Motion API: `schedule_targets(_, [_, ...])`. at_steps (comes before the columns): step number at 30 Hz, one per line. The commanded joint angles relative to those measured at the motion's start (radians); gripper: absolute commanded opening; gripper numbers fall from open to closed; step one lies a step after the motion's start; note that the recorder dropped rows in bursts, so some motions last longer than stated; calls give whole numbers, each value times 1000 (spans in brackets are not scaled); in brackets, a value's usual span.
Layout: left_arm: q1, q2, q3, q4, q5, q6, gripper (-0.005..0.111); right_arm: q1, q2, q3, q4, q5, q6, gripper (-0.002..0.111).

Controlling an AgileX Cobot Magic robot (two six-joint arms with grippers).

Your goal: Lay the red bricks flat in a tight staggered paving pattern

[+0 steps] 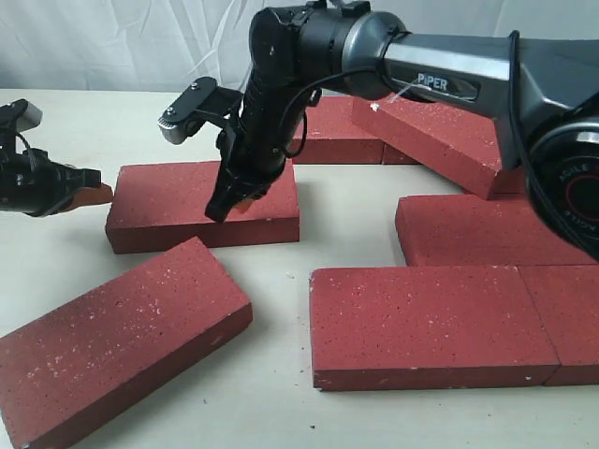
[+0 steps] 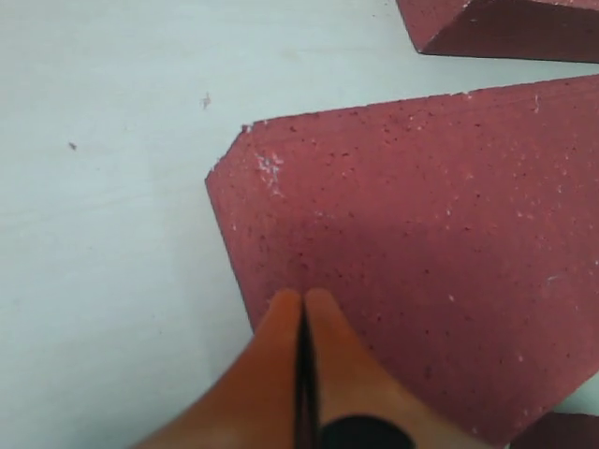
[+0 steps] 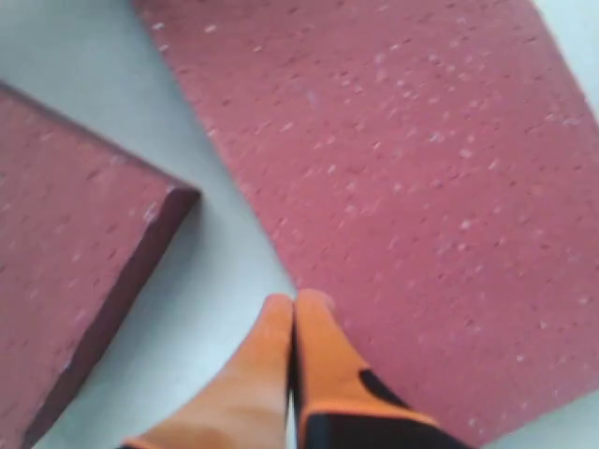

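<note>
Several red bricks lie flat on the pale table. My right gripper [image 1: 223, 208] reaches across the middle. It is shut and empty, with its tips [image 3: 295, 299] down at the front edge of the middle-left brick [image 1: 201, 198] [image 3: 412, 159]. My left gripper [image 1: 96, 194] is also shut and empty. Its orange tips [image 2: 302, 295] sit over the left corner of that same brick [image 2: 421, 262]. A skewed brick [image 1: 122, 341] [image 3: 65, 253] lies in front, a narrow gap away. Two bricks [image 1: 426, 323] [image 1: 571, 318] lie end to end at the front right, and another [image 1: 477, 229] lies behind them.
At the back, one brick [image 1: 337, 131] lies flat and another [image 1: 440, 140] rests tilted beside it, under the right arm [image 1: 449, 79]. A further brick corner [image 2: 505, 28] shows in the left wrist view. Bare table [image 1: 84, 122] lies at the far left.
</note>
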Motion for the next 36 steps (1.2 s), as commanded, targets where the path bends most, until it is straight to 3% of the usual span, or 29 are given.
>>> schedule_targets(1, [-5,0,-3,-16,9,10,0,-5,-25,-8,-12,132,-24,-1])
schedule_targets(7, [-5,0,-3,2,3,10,0,-5,28,-8,-5,163,-49,-1])
schedule_targets(20, [-24,4,-6,10,-70,10,0,-5,93,-8,-39,-23,-49,-1])
schedule_targets(31, [-69,170,-147,-41,-50,15,0,-7,100,-8,-120,-141,-49,-1])
schedule_targets(36, [-105,204,-194,-71,-53,19,0,-50,100,-8,-72,-150,-45,-1])
